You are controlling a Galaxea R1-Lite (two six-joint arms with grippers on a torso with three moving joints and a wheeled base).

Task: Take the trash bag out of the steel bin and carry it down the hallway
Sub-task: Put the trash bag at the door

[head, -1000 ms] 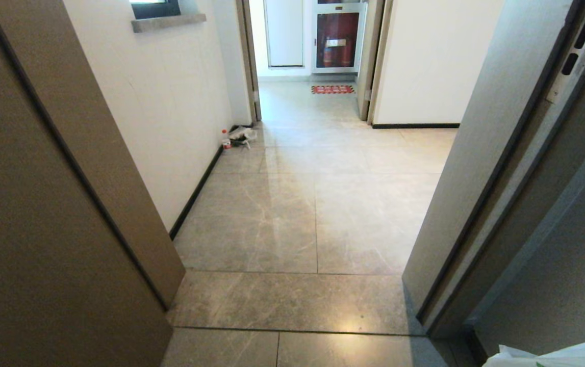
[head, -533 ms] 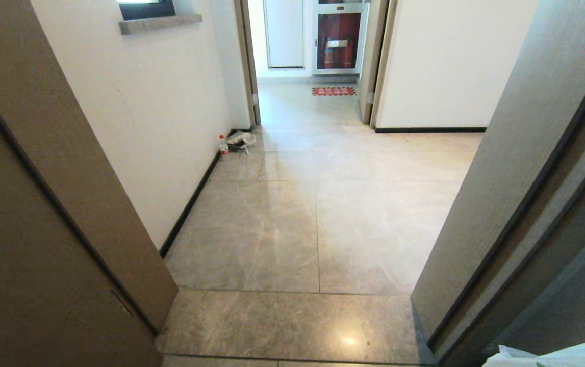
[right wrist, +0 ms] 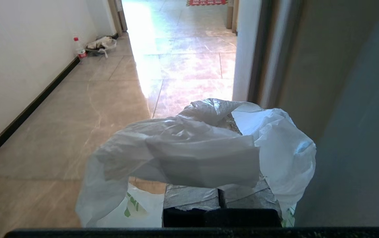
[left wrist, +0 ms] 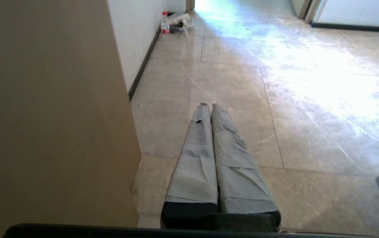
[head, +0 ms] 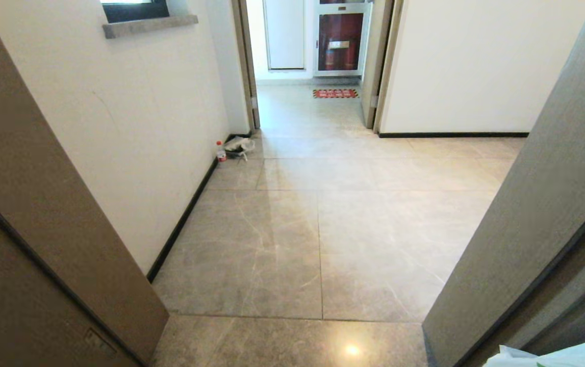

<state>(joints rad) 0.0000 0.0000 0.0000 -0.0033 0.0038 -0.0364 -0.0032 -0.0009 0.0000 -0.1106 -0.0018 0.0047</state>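
- The right gripper (right wrist: 222, 195) has its padded fingers clamped together on the trash bag (right wrist: 196, 155), with film draped over and around them; in the head view only a corner of the bag (head: 552, 354) shows, at about 5 o'clock.
- The left gripper (left wrist: 209, 109) holds nothing, its two wrapped fingers pressed flat against each other and pointing out over the floor tiles (left wrist: 235, 82).
- The bag is thin white plastic, crumpled and puffed into loose folds, with green print on the part hanging below (how much is inside cannot be seen).
- The steel bin is not in any view, so my reading is that removal is done and the carry is underway, with the robot at a doorway facing the hallway (head: 318, 204).
- Risk: the door frame (head: 527, 214) stands close at 3 o'clock, just beside the bag in the right wrist view; a billowing fold could brush or snag on it and tear or be tugged loose.
- Risk: the grip seems to be on bunched film, not clearly a handle, so thin slick plastic could creep out under the load.
- Risk: the open door (head: 27, 204) at 9 o'clock narrows the way (little margin for drift).
- Far ahead at 11 o'clock, a small bottle (head: 220, 151) and a litter heap (head: 239, 146) lie against the white wall (head: 134, 142), well clear for now.
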